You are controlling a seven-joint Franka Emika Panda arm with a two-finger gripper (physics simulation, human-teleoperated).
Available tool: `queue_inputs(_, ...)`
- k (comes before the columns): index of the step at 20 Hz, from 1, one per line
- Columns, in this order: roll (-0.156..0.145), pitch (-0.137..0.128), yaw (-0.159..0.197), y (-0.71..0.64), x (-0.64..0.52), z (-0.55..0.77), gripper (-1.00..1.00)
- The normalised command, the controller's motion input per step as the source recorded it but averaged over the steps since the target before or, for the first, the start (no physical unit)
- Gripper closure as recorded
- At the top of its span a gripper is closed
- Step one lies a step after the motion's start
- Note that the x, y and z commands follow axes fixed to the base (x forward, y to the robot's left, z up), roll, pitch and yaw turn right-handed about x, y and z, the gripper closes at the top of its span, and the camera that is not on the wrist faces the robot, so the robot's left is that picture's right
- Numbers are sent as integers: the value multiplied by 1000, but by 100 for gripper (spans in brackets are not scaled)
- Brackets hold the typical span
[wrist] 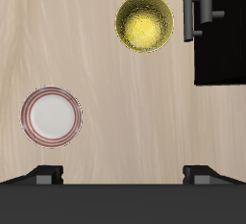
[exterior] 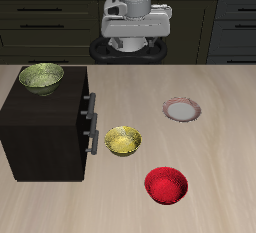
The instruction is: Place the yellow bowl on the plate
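Note:
The yellow bowl (exterior: 123, 140) stands upright on the wooden table just in front of the dark cabinet's handles; its speckled golden inside shows in the wrist view (wrist: 145, 22). The plate (exterior: 182, 109), pale with a pinkish-red rim, lies flat on the table a little farther back, apart from the bowl, and also shows in the wrist view (wrist: 51, 115). My gripper (exterior: 135, 45) hangs high at the table's back, well above and behind both. Its fingertips (wrist: 43, 175) stand wide apart with nothing between them, so the gripper (wrist: 123, 175) is open and empty.
A dark cabinet (exterior: 40, 127) with handles stands beside the yellow bowl and shows in the wrist view (wrist: 221, 36). An olive-green patterned bowl (exterior: 41, 77) sits on top of it. A red bowl (exterior: 166, 185) stands near the table's front edge.

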Motion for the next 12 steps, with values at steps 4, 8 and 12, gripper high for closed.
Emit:
queue_inputs(4, -26, -12, 5, 63, 323, 27, -100)
queue_inputs(8, -11, 7, 8, 69, 159, 21, -100)
queue_inputs(12, -5, 8, 16, 98, 381, -33, -100)
